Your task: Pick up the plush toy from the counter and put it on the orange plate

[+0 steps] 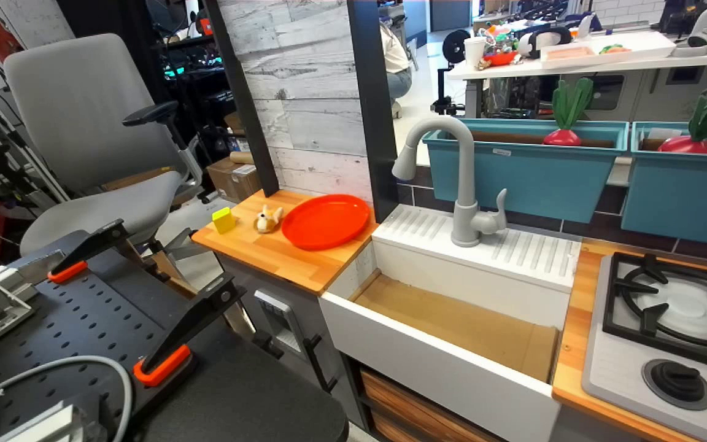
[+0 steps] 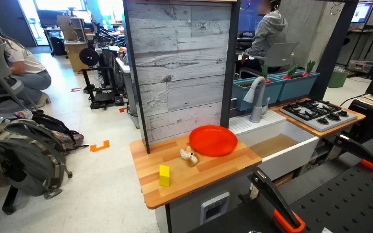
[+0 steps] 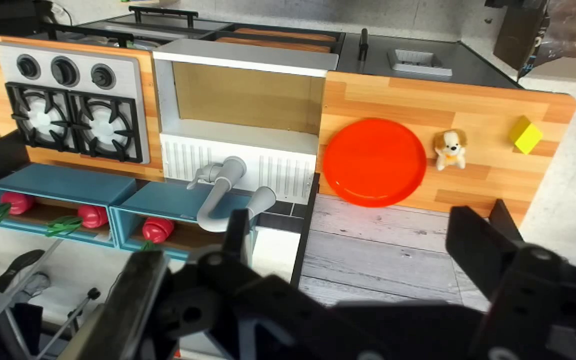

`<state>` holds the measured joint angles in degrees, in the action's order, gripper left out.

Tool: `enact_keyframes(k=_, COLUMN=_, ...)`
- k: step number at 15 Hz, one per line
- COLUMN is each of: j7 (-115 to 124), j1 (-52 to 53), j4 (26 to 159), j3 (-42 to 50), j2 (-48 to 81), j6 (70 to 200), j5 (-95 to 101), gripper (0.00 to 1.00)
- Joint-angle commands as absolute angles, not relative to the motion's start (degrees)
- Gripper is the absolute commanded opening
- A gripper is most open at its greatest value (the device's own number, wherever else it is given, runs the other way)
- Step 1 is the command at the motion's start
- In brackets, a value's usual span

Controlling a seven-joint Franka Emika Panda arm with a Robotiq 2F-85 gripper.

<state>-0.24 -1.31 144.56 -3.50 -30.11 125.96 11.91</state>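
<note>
End effector (image 3: 349,220): 1, nearest the camera, across the bottom of the wrist view; its 2 fingers (image 3: 473,245) stand spread wide apart.
Plush toy (image 3: 450,149): 1, right of centre in the same frame, face toward the camera, on the table (image 3: 393,97) just beside the orange plate (image 3: 374,162), a thin strip of table visible between them.
Plate count: 1, nearer mid-frame.
Yellow block (image 3: 525,135): 1, farther toward the right edge, well apart from the plate.
Both exterior views: toy between block and plate.
White sink (image 3: 248,52): 1, upper centre of the wrist view, with 1 grey faucet (image 3: 216,192).
Stove (image 3: 85,82): 1, upper left; 2 burners (image 3: 39,118), 3 knobs (image 3: 64,71).
Blue planters (image 3: 63,180): 2, lower left, holding 3 red radishes (image 3: 92,216) with green leaves.
Black clamps (image 1: 191,319) with orange ends: 2, lower left of an exterior view.
</note>
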Motion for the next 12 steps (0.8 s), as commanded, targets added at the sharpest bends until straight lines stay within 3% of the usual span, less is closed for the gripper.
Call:
enact_keyframes(k=1, j7=-0.09, j1=-0.92, j4=144.43, j3=-3.17, j2=-30.09, j6=125.74, j5=12.09, gripper=1.0)
enact_keyframes(k=6, j7=-0.09, j1=-0.92, j4=144.43, j3=-3.17, j2=-30.09, j6=125.74, j5=12.09, gripper=1.0)
enact_keyframes(k=12, j7=2.41, j1=-1.0, j4=144.66, j3=-5.34, j2=-14.86, j6=138.97, j5=14.7, gripper=1.0)
